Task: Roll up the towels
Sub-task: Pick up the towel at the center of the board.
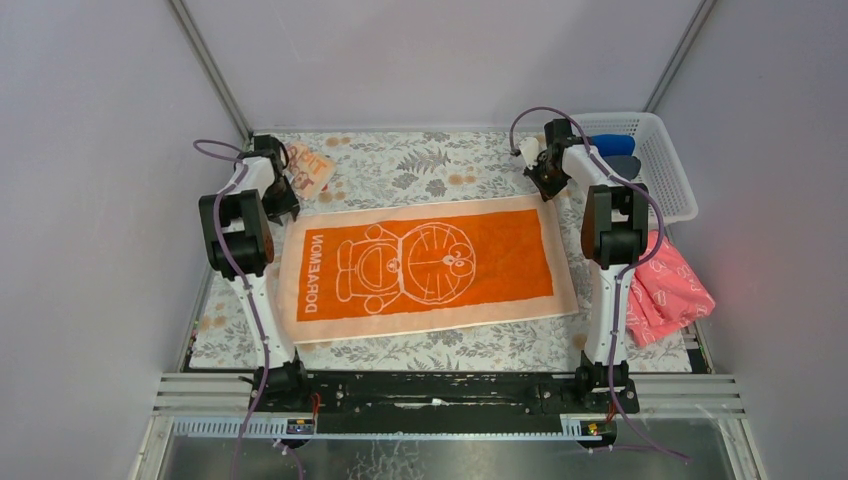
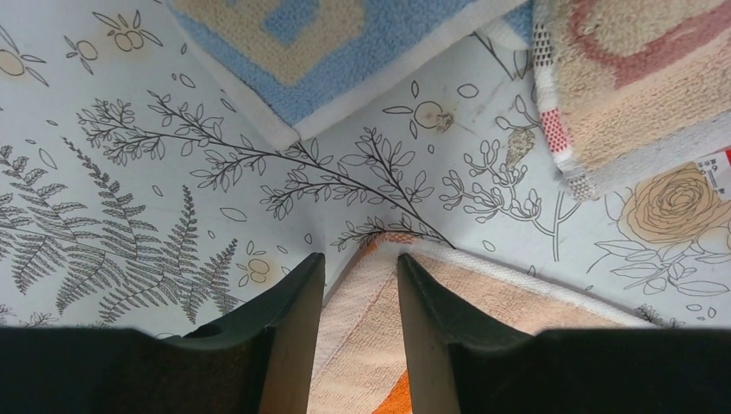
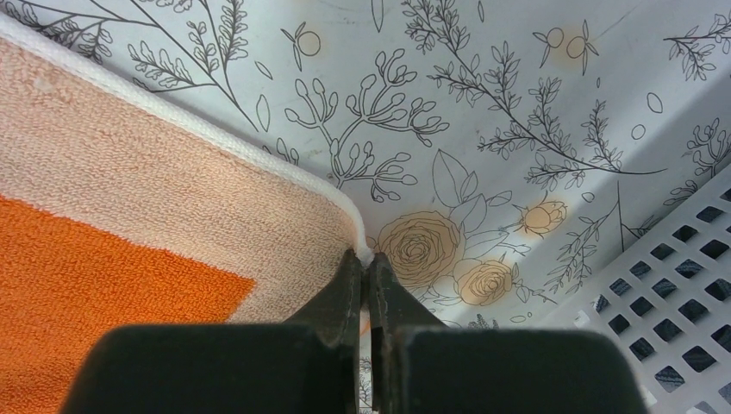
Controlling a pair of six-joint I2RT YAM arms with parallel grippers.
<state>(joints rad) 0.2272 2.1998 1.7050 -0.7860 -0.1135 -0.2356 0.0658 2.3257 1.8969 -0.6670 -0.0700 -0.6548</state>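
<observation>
Towel flat, long axis left-to-right; right jaws clamped on far-right corner, left jaws half-open astride far-left corner.

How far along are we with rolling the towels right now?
Done: the orange towel lies spread flat, but it is not rolled yet. In hand: the right gripper has its fingers shut on the towel's far right corner, and the left gripper has its fingers astride the far left corner, not yet pinched. Left: rolling this towel, then the pale peach towel lying at the far left.
</observation>
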